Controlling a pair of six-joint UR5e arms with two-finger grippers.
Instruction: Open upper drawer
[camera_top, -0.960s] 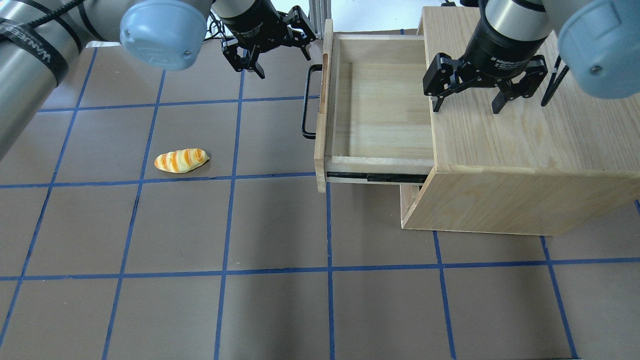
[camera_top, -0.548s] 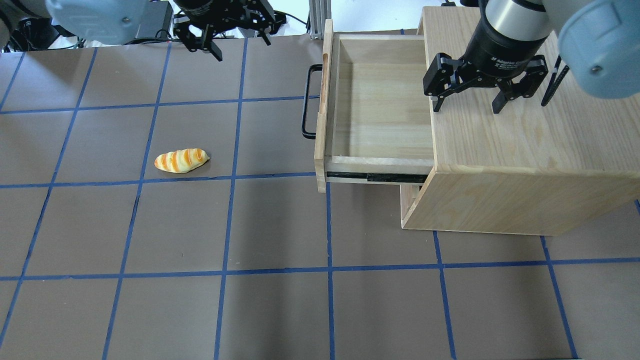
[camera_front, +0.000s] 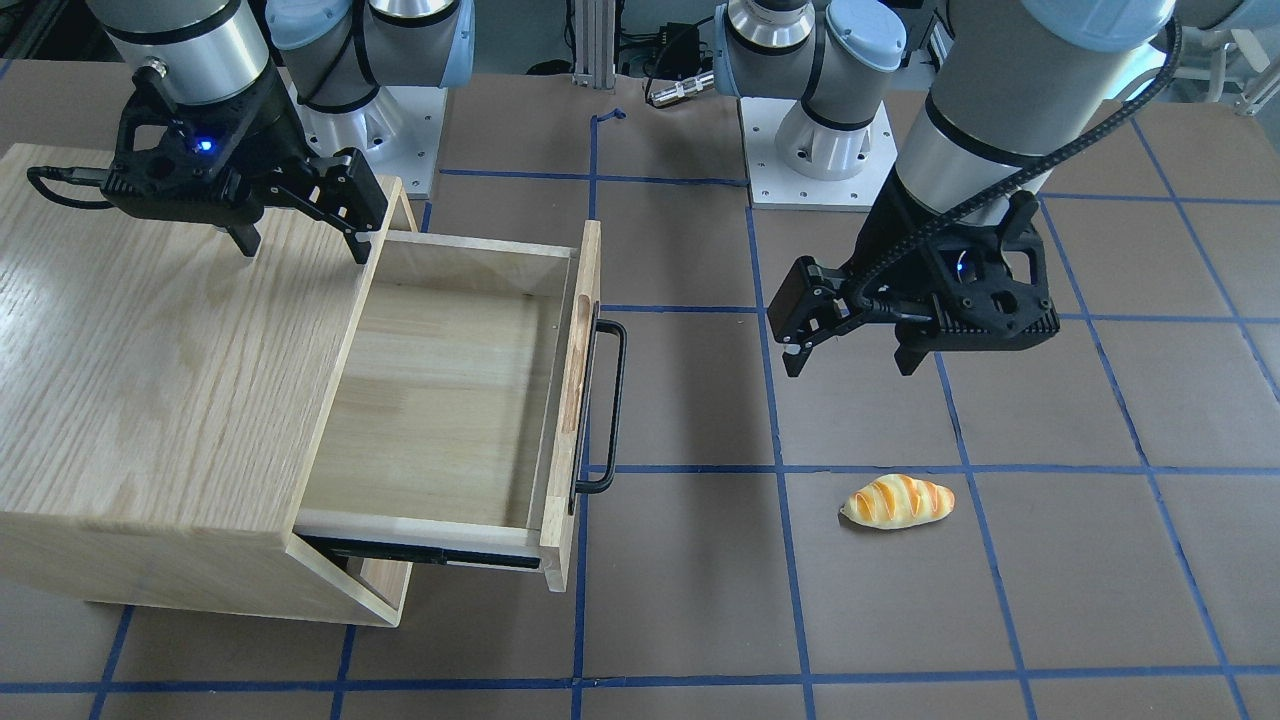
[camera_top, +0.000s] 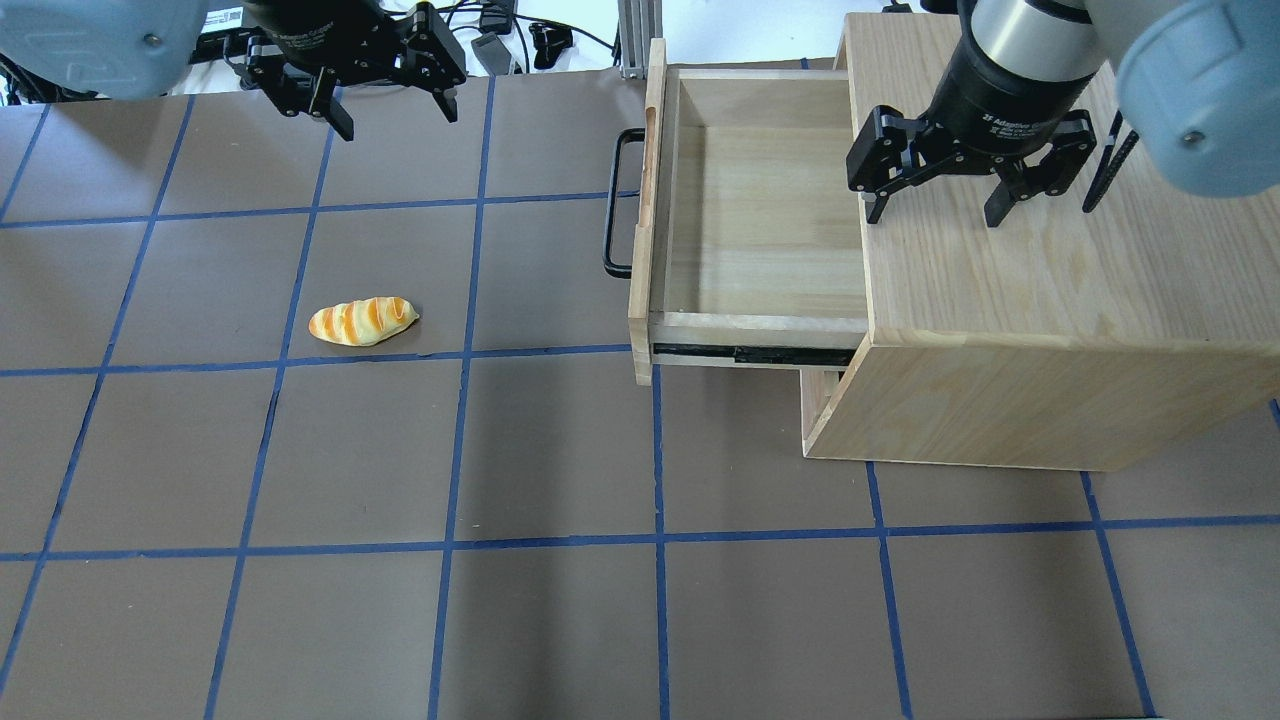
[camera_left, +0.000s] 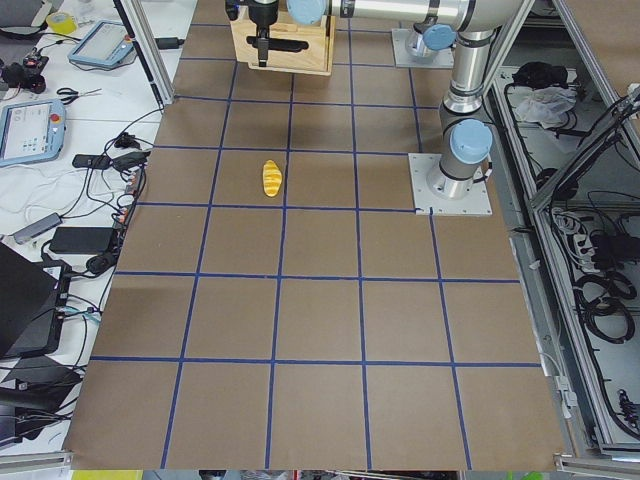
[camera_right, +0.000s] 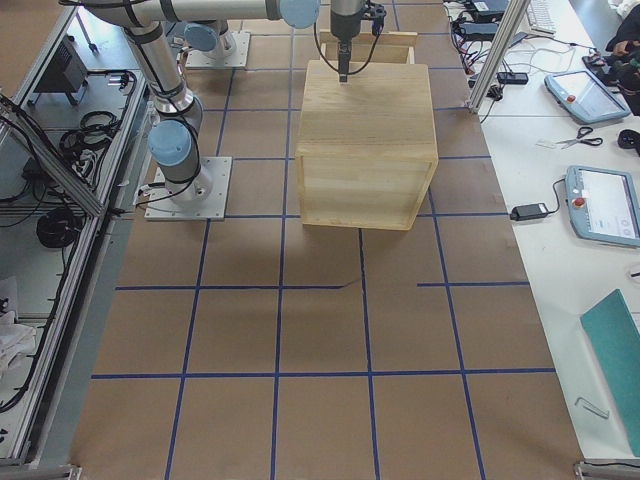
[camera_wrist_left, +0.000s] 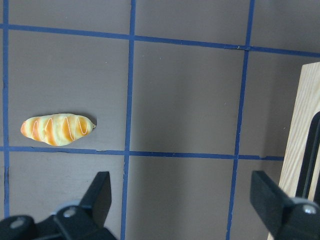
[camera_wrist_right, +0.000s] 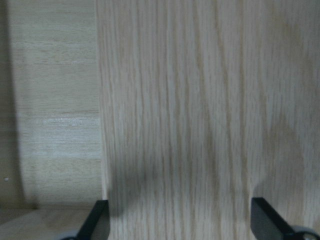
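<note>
The upper drawer (camera_top: 760, 230) stands pulled far out of the oak cabinet (camera_top: 1050, 290), its black bar handle (camera_top: 612, 205) facing the table's middle. The right gripper (camera_top: 933, 216) hovers above the cabinet top at the drawer's inner edge, jaws wide and holding nothing. The left gripper (camera_top: 398, 120) hangs well apart from the handle, jaws wide, above the table beyond a bread roll (camera_top: 362, 321).

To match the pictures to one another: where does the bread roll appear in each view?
Front-facing: bread roll at lower right.
Overhead: bread roll left of centre.
Exterior left: bread roll in the upper middle.
Exterior right: not in it.
Left wrist: bread roll at left.
Right wrist: not in it.
Landmark: the drawer's black handle, which faces the bread roll.
</note>
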